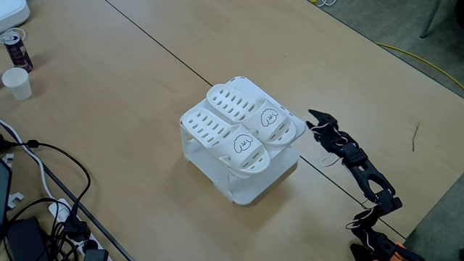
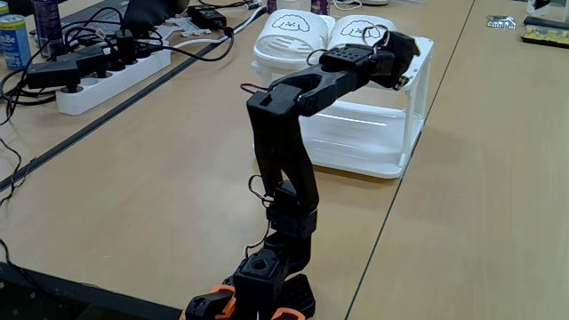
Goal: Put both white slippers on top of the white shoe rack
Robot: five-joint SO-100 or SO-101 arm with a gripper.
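Observation:
Two white slippers lie side by side on the flat top of the white shoe rack (image 1: 250,187), toes with the black face drawings pointing toward the arm. In a fixed view one slipper (image 1: 243,107) is farther back and the other slipper (image 1: 217,134) is nearer. The other fixed view shows both slippers (image 2: 289,36) (image 2: 354,29) atop the rack (image 2: 378,133). My black gripper (image 1: 309,118) hovers just right of the rack's top edge, apart from the slippers, its jaws slightly parted and holding nothing. Seen from behind, the gripper (image 2: 402,46) is level with the slippers.
A drink can (image 1: 16,48) and a paper cup (image 1: 17,83) stand at the far left. Cables and a power strip (image 2: 107,76) lie along the table's left side. A blue can (image 2: 13,40) stands nearby. A dark seam crosses the table under the rack.

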